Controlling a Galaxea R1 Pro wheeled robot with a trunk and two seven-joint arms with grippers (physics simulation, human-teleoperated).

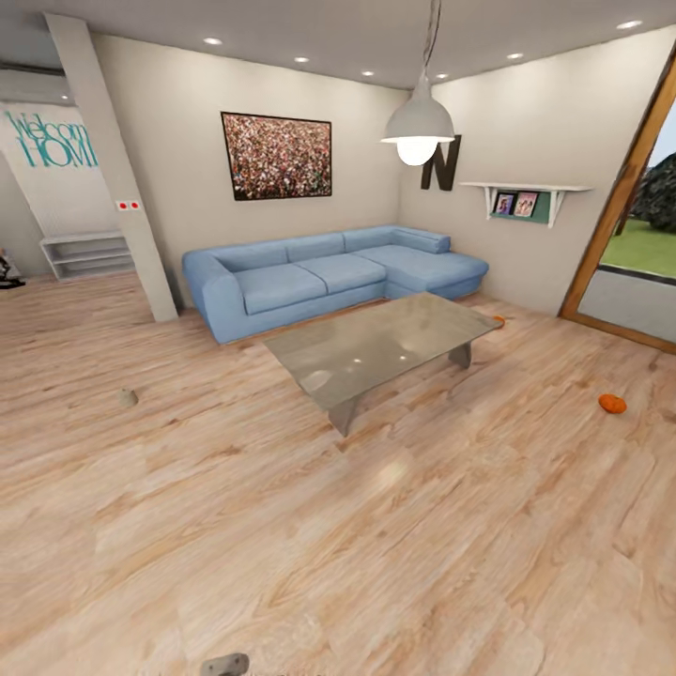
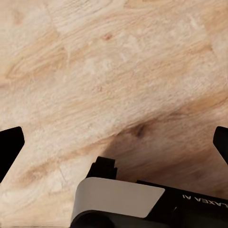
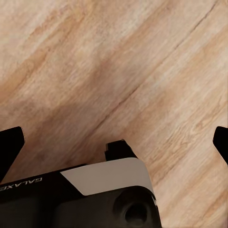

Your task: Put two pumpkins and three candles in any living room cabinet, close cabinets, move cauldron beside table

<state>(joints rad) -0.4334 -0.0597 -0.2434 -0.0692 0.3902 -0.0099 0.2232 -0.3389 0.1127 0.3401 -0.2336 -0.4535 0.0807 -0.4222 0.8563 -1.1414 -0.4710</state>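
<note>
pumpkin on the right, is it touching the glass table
Apart. The head view shows the pumpkin alone on the floor, with bare boards between it and the table.

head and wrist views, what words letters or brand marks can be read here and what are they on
"Welcom" over "HOM", teal lettering on the white wall, its right end cut off by the slanted pillar.
"N", large dark letter on the beige wall behind the white pendant lamp.
"GALAXE", white print on the right arm's black casing, upside down and cut off.
"ALAXEA AI", white print on the left arm's black casing, upside down and cut off.
The two small framed pictures on the white shelf: too small to read.
</note>
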